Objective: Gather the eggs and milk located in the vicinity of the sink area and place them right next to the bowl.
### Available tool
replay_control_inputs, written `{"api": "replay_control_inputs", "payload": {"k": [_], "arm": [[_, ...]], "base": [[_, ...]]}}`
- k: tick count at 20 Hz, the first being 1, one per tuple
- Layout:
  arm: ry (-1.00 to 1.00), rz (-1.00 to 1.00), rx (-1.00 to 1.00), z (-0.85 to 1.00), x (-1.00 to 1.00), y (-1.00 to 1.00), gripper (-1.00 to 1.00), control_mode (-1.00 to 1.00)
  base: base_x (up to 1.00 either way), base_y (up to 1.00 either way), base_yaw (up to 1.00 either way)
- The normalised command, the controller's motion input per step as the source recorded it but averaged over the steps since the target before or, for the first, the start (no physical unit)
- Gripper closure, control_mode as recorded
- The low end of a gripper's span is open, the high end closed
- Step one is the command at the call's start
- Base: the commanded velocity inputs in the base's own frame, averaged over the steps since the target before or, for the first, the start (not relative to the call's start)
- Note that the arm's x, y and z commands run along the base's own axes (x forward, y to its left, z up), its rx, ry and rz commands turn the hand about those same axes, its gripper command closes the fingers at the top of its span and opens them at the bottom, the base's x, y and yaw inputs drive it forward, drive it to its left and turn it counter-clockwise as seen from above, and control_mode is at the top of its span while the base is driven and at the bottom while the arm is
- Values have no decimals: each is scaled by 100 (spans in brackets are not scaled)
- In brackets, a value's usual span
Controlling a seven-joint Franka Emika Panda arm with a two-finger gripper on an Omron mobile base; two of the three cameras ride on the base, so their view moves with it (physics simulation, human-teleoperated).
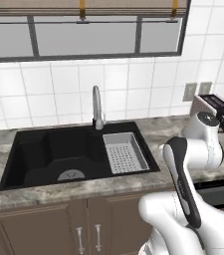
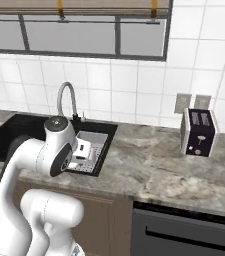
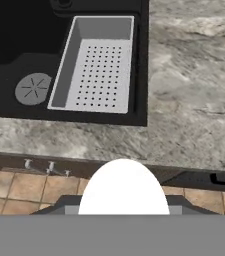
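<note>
Here, my gripper (image 3: 123,212) is closed on a white egg (image 3: 123,187), held high above the counter's near edge so I can carry it clear. The black sink (image 1: 58,154) with its grey tray (image 3: 96,65) lies far left, below me.

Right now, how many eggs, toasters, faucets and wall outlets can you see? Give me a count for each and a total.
Eggs: 1, the egg in the hand
Toasters: 1, the toaster
Faucets: 1, the faucet
Wall outlets: 2, the left outlet and right outlet
Total: 5
</note>
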Motion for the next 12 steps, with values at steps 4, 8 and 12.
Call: {"api": "replay_control_inputs", "payload": {"k": [4,8,12], "arm": [[0,0,0,0,0,0,100,100],[0,0,0,0,0,0,100,100],[0,0,0,0,0,0,100,100]], "base": [[-7,79,0],[-2,77,0],[0,72,0]]}}
